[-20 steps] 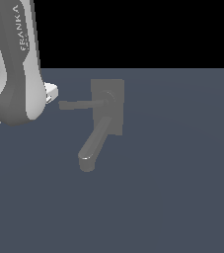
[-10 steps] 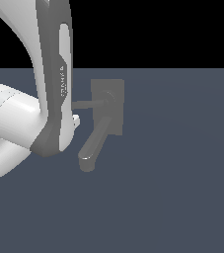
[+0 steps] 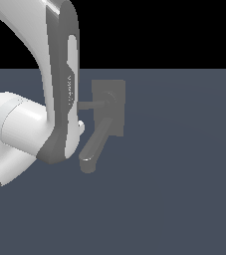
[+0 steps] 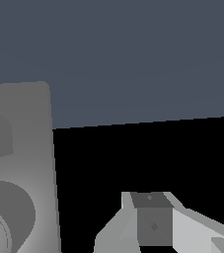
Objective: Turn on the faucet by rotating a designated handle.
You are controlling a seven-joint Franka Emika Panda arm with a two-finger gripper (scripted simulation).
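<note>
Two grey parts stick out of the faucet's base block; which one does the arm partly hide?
The handle: the thin straight rod, its tip behind the arm. The thicker spout shows whole.

A bare simulated scene: a flat slate-blue floor (image 3: pixel 174 199) under black void, with untextured matte rendering.

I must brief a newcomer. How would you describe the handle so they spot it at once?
Find the grey faucet beside the white arm. From the hub on its base block, the handle runs towards the arm. It is the thin straight rod; the spout is thicker and rounded.
</note>
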